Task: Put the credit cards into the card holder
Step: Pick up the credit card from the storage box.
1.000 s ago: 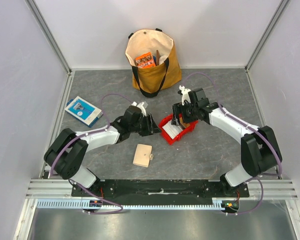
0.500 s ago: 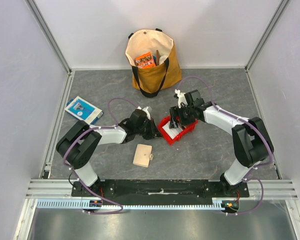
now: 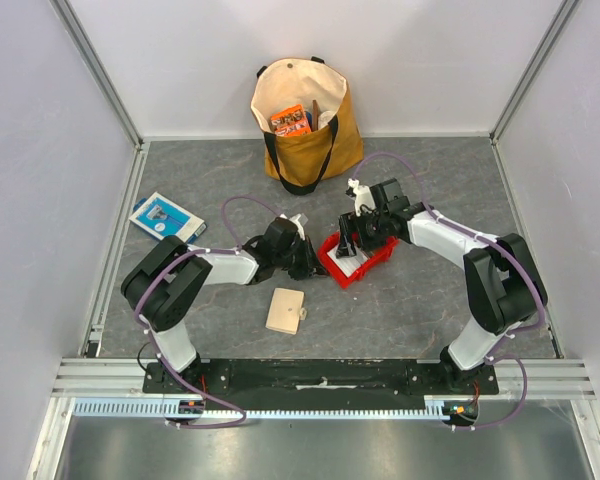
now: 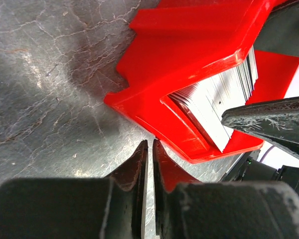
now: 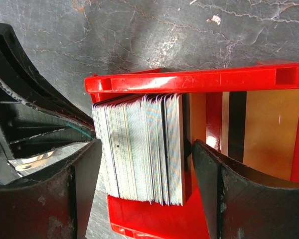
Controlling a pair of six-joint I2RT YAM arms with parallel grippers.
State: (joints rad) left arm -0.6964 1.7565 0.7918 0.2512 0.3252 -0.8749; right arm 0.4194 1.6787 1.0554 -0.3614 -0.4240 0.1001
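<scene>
The credit cards (image 5: 139,149) stand on edge as a thick pale stack in a red tray (image 5: 189,82); an orange-brown card (image 5: 269,129) lies in the tray's other compartment. My right gripper (image 5: 148,144) is open over the tray (image 3: 365,262), one finger on each side of the stack, not closed on it. My left gripper (image 4: 149,145) is shut and empty, low on the table, its tips just at the tray's (image 4: 189,50) left corner. The stack also shows in the left wrist view (image 4: 219,99). The beige card holder (image 3: 285,311) lies closed on the table in front of the left gripper (image 3: 313,262).
A tan tote bag (image 3: 305,120) with an orange packet stands at the back. A blue-and-white flat box (image 3: 166,221) lies at the left. Walls enclose the grey table on three sides.
My right gripper has moved left and down over the card stack in the tray. My left gripper has edged right toward the tray's corner.
</scene>
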